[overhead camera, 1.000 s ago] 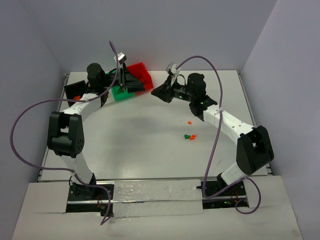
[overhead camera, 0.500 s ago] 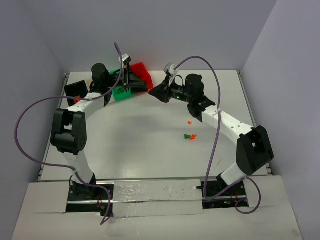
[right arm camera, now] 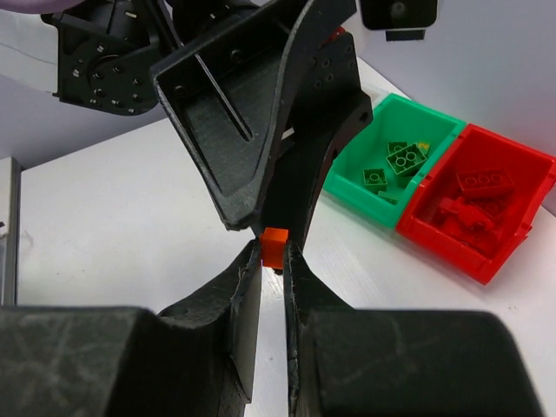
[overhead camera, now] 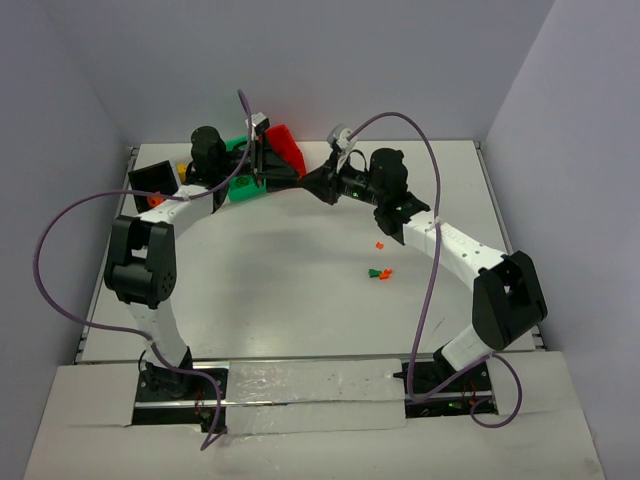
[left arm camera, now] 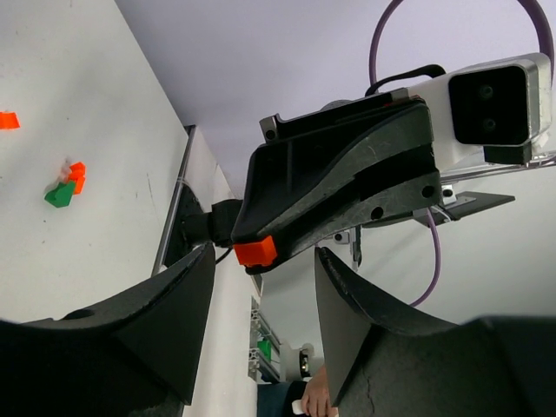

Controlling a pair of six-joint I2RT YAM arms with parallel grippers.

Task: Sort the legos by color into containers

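The right wrist view is giving the best look here: the right gripper (right arm camera: 273, 258) is pinching a tiny orange brick (right arm camera: 274, 246) at its fingertips, jaws nearly together on it. The left gripper (right arm camera: 269, 221) is sitting straight ahead of it with its tips coming down around the brick. Off to the right in that view, the green bin (right arm camera: 369, 201) is holding green legos (right arm camera: 401, 159). The red bin (right arm camera: 452, 254) is sitting tight against the green bin's far side with red legos (right arm camera: 473, 208) in it. The left wrist view is showing what that one isn't: the left fingers (left arm camera: 165, 321) are standing well apart and gripping nothing, with a gap on both sides of the brick. The top view is hiding the brick completely behind the two grippers, which are meeting just right of the green bin. It's also showing a black bin (overhead camera: 148, 178) well left of the green bin. A few loose legos (overhead camera: 379, 272), orange and green, are lying far right of the green bin and nearer the arm bases. The table (overhead camera: 300, 310) is plain white, pale grey-lavender walls (overhead camera: 330, 60) are boxing it in on three sides, and purple cables (overhead camera: 60, 230) are looping off both arms.
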